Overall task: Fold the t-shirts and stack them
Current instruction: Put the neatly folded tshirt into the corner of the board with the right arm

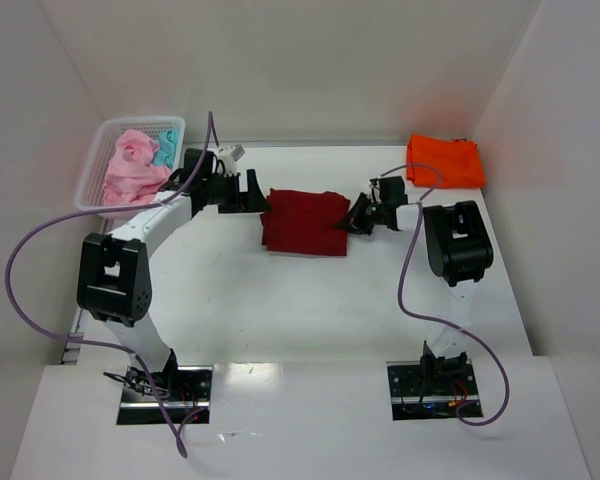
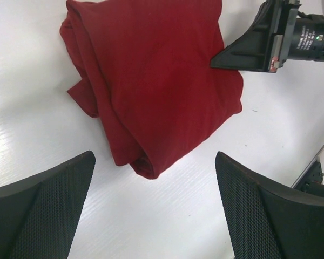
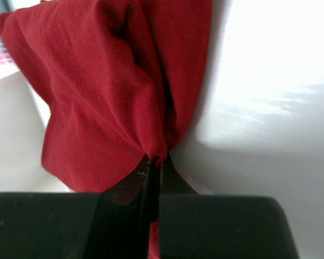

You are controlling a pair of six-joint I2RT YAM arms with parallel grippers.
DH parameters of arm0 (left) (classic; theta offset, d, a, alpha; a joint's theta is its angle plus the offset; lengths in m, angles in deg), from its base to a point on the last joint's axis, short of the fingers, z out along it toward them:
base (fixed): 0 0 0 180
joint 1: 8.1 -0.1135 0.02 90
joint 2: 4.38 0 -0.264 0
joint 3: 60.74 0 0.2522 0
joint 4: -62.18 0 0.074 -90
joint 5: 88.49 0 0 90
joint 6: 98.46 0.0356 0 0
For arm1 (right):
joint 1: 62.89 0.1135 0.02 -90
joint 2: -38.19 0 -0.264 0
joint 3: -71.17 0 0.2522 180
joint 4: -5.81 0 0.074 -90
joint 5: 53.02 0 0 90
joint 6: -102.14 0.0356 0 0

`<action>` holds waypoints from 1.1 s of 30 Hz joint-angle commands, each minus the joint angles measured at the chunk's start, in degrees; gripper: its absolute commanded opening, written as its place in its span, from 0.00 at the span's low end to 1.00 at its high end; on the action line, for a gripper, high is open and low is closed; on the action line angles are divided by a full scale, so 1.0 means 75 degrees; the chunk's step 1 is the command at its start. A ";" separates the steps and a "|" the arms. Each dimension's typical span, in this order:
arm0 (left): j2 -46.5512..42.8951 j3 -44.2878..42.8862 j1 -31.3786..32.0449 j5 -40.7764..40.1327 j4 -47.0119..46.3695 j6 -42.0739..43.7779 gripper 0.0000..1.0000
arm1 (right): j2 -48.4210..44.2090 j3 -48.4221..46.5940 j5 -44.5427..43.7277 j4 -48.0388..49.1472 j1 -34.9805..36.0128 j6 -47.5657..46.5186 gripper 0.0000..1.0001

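Note:
A folded dark red t-shirt (image 1: 305,221) lies in the middle of the table. My right gripper (image 1: 351,219) is shut on its right edge, the cloth bunched between the jaws (image 3: 154,156). From the left, my left gripper (image 1: 262,197) stands open just off the shirt's left edge, nothing between its fingers (image 2: 154,205). The red t-shirt (image 2: 156,75) fills the upper part of the left wrist view. A folded orange t-shirt (image 1: 444,161) lies at the back right. Pink t-shirts (image 1: 132,168) and a teal one (image 1: 164,152) are heaped in the basket.
A white mesh basket (image 1: 100,150) stands at the back left corner. White walls enclose the table on three sides. Purple cables loop off both arms over the table's near half.

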 commanded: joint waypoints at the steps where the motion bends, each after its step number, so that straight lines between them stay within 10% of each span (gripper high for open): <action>1: -0.0545 0.0049 -0.0114 0.0252 -0.0145 0.0166 1.00 | -0.0427 -0.0360 -0.1126 -0.1203 0.0072 -0.0687 0.00; 33: -0.1343 0.0061 -0.0770 0.0627 0.0172 0.0612 1.00 | 0.1119 -0.7133 -0.3225 -0.5599 -0.1298 -0.4122 0.00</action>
